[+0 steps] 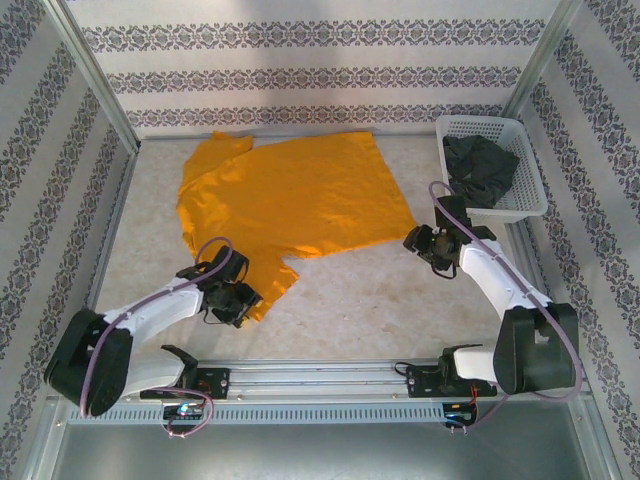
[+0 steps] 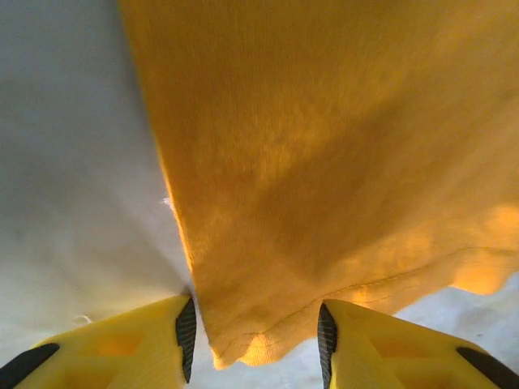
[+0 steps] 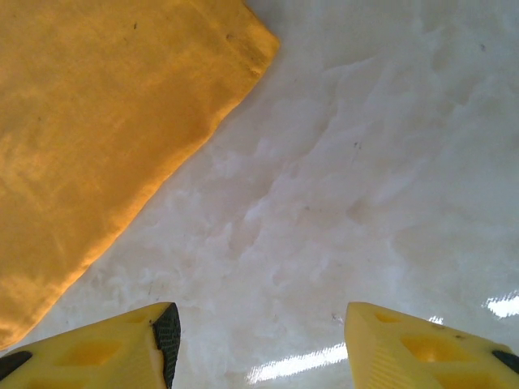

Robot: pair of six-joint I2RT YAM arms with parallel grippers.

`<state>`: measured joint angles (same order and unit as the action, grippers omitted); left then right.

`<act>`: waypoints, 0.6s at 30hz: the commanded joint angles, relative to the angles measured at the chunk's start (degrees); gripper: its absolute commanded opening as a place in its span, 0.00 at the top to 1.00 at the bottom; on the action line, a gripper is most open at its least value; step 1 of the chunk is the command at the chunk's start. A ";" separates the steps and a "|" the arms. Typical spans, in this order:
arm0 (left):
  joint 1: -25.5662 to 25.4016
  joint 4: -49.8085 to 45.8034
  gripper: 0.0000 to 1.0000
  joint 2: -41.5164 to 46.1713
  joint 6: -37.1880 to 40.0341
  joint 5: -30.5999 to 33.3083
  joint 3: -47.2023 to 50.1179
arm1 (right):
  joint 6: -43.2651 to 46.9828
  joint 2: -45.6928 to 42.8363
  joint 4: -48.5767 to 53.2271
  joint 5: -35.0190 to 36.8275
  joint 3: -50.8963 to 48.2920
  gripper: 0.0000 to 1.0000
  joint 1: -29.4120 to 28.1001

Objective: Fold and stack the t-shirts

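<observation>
left gripper [image 2: 255, 336], open, straddled the edge of the orange t-shirt [image 2: 324, 162]; right gripper [image 3: 258, 324] gaped, cloth to its left. the first fold likely needed both pinching shut.

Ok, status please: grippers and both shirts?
Left gripper open, astride edge of orange shirt, which lies spread flat. Right gripper open over bare table. Grey shirt crumpled in basket.

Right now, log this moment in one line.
orange t-shirt: spread on table | grey t-shirt: bunched in basket | left gripper: open, astride orange edge | right gripper: open, over table beside orange corner
</observation>
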<state>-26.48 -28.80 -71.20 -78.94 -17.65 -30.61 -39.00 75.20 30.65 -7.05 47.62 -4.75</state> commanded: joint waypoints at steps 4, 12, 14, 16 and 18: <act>-2.97 4.69 0.69 -5.79 -4.63 1.55 -1.42 | 0.39 1.82 -0.41 1.29 3.64 0.45 -0.23; -2.74 -3.48 1.00 -5.01 -2.32 10.27 -4.38 | -2.46 0.11 0.89 5.33 2.52 0.46 0.98; -2.07 -10.78 1.00 2.17 -1.70 13.75 -2.69 | -3.59 0.26 0.07 5.62 1.38 0.46 2.35; -1.06 -16.30 1.00 9.39 -1.59 15.78 -0.15 | -3.86 1.57 -1.17 4.48 1.26 0.46 3.41; 0.89 -19.29 1.00 17.02 -1.70 15.44 2.94 | -3.40 3.79 -2.01 4.10 2.37 0.47 3.46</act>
<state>-27.51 -39.90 -61.10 -81.49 -6.87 -31.00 -41.56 76.99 30.02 -3.86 49.69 -1.67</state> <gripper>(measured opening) 0.054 0.537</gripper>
